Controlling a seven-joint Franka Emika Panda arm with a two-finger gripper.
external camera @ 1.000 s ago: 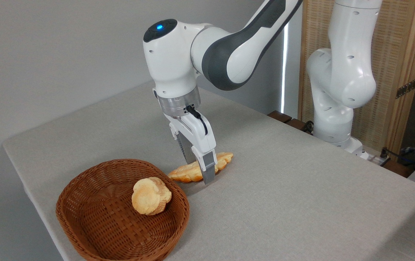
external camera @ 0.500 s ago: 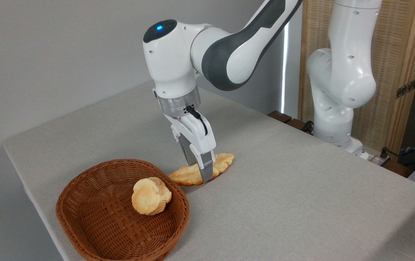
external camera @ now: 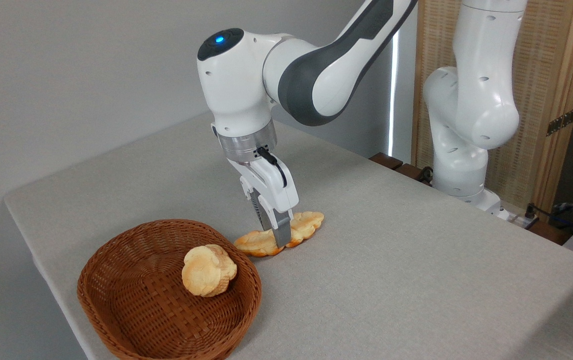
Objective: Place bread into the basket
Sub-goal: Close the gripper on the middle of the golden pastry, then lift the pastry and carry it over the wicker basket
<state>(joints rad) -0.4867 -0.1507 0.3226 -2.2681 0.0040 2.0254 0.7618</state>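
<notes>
Fixed camera, only view. Landmark: the basket (external camera: 168,290), an oval brown wicker piece sitting on the grey table (external camera: 416,280) near the table's front left edge.

Bread (external camera: 280,234): long braided golden loaf, lying just past the basket's far right rim, on the table side, not inside the basket. Its near tip is close to the rim; contact with the rim cannot be confirmed. The far tip points up and to the right, away from the basket. Whether the loaf rests flat on the cloth or is slightly raised cannot be told.

Gripper (external camera: 277,239): positioned above and to the right of the basket, pointing down onto the middle of the bread. The front finger (external camera: 282,231) crosses the near side of the loaf; the second finger is behind it, on the loaf's far side. The fingers are drawn close together about the loaf's width, and appear clamped on the bread at mid-length.

Bun (external camera: 208,270): small, round, lumpy, pale gold. It sits inside the basket, leaning against the right inner wall, well apart from the gripper.

Arm (external camera: 311,75): white with dark grey joint, reaching from the upper right down toward the bread, beyond the basket. A blue light shows on the wrist housing. The arm's base stands at the table's far right edge, well apart from the basket.
</notes>
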